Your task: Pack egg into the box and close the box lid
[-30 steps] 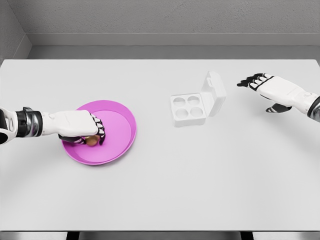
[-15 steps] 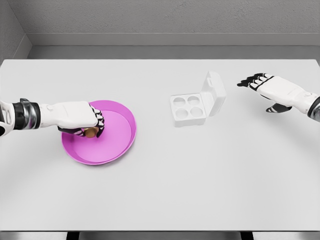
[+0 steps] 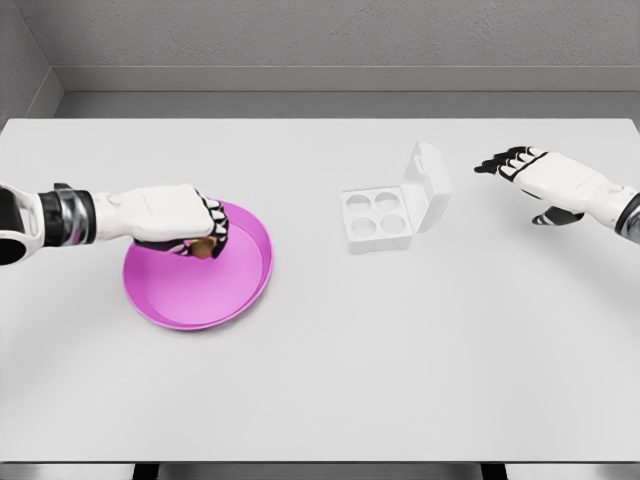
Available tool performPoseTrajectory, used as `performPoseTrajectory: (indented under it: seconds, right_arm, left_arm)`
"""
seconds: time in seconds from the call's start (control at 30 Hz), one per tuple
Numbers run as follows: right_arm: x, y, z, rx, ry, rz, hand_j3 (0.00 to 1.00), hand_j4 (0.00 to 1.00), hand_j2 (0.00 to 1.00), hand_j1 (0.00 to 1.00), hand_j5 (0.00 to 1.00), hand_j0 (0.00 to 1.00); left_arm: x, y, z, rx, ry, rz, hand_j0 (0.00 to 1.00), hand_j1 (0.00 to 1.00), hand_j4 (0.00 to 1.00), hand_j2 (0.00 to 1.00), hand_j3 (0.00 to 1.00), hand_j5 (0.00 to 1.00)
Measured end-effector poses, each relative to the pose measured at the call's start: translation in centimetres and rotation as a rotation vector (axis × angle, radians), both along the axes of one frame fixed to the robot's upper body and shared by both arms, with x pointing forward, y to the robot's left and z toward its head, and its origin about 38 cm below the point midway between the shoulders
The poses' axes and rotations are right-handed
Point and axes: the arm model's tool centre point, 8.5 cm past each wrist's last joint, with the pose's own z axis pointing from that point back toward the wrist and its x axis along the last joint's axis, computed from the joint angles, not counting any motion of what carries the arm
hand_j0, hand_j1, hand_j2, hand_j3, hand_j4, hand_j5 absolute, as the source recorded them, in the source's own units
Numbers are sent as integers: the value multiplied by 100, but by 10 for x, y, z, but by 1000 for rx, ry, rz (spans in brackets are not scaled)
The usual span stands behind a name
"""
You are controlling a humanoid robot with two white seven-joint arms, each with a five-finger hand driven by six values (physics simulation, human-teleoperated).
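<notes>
Left hand [image 3: 185,225] around egg [image 3: 202,246], above plate [image 3: 215,300]

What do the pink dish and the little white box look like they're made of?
The pink dish looks like smooth plastic: one even magenta colour with a soft sheen along its rim. The white box, its lid standing open, looks like matte moulded plastic or foam, with four round cups pressed into it. As these are simulator renders, the look leaves it open.
</notes>
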Motion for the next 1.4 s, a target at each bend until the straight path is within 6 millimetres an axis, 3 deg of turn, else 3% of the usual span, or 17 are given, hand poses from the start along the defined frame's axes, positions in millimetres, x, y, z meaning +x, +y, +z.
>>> performPoseTrajectory:
  seconds: [0.77,1.4]
  right_arm:
    - [0,0,0,0,0,0,100,100,100,100,100,100]
    - [0,-1,0,-1,1,-2,100,100,100,100,100,100]
  left_arm:
    - [13,-61,19,-197,-63,-49,40,40,40,40,40,40]
    - [25,-108,9,-292,-34,-58,40,40,40,40,40,40]
